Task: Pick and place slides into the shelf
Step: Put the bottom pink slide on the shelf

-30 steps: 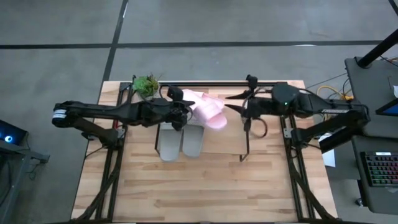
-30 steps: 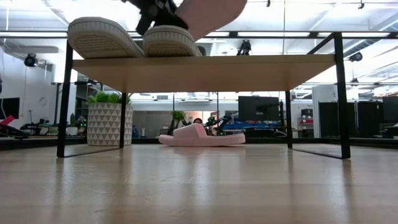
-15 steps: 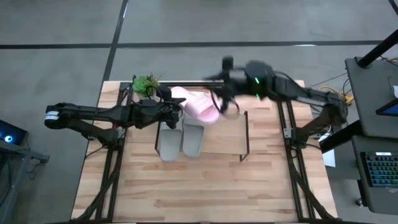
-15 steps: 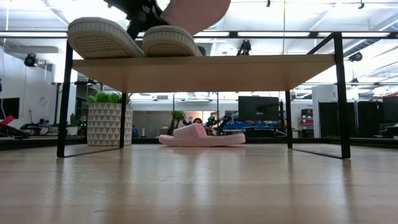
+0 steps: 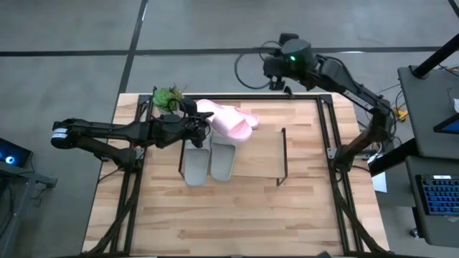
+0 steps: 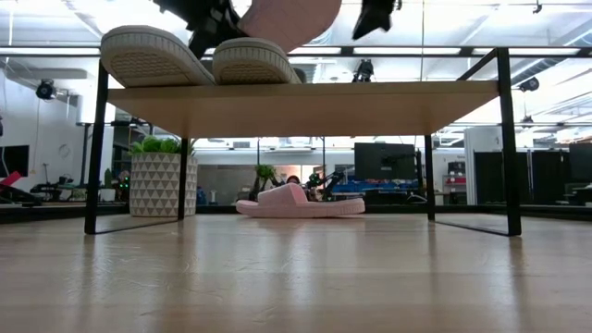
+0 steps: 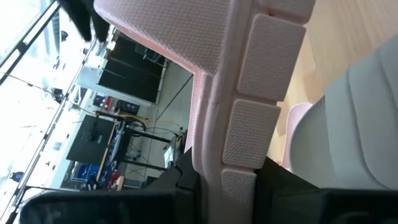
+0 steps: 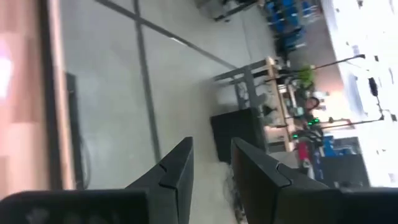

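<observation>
My left gripper (image 5: 203,123) reaches in from the table's left and is shut on a pale pink slide (image 5: 228,120), held above the shelf (image 6: 305,106) near its far left. In the low view this slide (image 6: 291,18) hangs over two grey slides (image 6: 153,55) (image 6: 254,60), which lie side by side on the shelf's wooden board with their ends past its near edge. The second pink slide (image 6: 301,202) lies sole-down on the table behind the shelf. My right gripper (image 5: 276,72) is open, high over the table's far edge, touching nothing. My left gripper pinches the pink slide by the side edge of its sole (image 7: 214,155), one finger (image 7: 186,180) on each face. The fingers come level from the table's left. The slide is lifted clear of the shelf and the grey slides, and is tilted.
A potted plant (image 5: 168,97) stands at the far left corner, close to my left arm. The right half of the shelf board (image 5: 258,154) is bare. Black frame rods (image 5: 323,129) run along the table's sides and far edge.
My right arm has swung away from the pink slide over the shelf, toward the far edge, and now hangs beyond it. My left gripper, still shut on the pink slide, has carried it a little toward the table's left and far side.
</observation>
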Tool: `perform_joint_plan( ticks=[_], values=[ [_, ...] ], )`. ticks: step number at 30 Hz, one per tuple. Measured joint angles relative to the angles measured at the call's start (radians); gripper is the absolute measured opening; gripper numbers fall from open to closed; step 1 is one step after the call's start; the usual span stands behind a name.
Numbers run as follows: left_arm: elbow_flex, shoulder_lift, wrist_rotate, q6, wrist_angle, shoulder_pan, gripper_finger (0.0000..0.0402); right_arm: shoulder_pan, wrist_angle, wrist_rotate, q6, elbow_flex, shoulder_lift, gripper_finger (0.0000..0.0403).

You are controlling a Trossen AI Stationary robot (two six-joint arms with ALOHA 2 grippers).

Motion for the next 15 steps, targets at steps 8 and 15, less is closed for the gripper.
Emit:
perform_joint_plan(
  ticks=[8, 15],
  values=[
    [-0.002, 0.014, -0.013, 0.002, 0.016, 0.009, 0.0049, 0.188, -0.157, -0.206, 0.197, -0.151, -0.169, 0.0089],
    [-0.003, 0.062, 0.021, 0.070, 0.104, 0.009, 0.0049, 0.510, 0.066, -0.154, 0.194, -0.357, -0.264, 0.0089]
  ],
)
